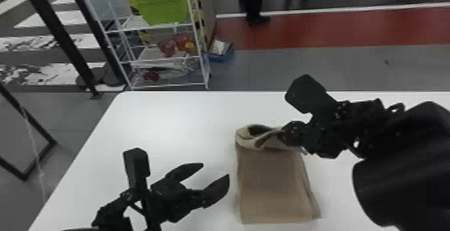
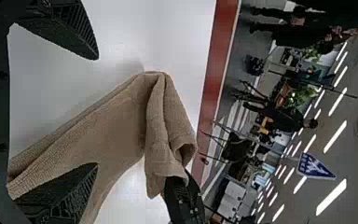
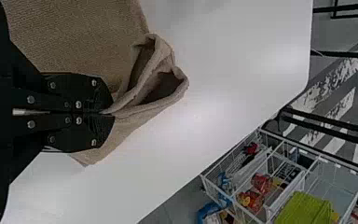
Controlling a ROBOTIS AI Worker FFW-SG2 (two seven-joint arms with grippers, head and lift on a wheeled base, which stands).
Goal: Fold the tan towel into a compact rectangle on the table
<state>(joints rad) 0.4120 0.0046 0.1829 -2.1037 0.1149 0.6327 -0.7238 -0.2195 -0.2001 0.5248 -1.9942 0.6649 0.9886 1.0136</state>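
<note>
Where right pincer [image 1: 284, 136] grips, tan towel [image 1: 272, 183] curled, white table [image 1: 167, 123]

Spreads out as a smooth white worktop [image 1: 160, 120], rounded at the far left corner (with a soft sheen across it). Carries the tan towel [image 1: 271, 186], well apart from the left edge; lies flat in layered folds nearer the robot, curls into loose loops at the far end.

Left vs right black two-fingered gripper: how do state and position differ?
The left black gripper is open and empty; the right black gripper is shut on the tan cloth towel. The left gripper is beside the towel; the right gripper is at its far end.
</note>
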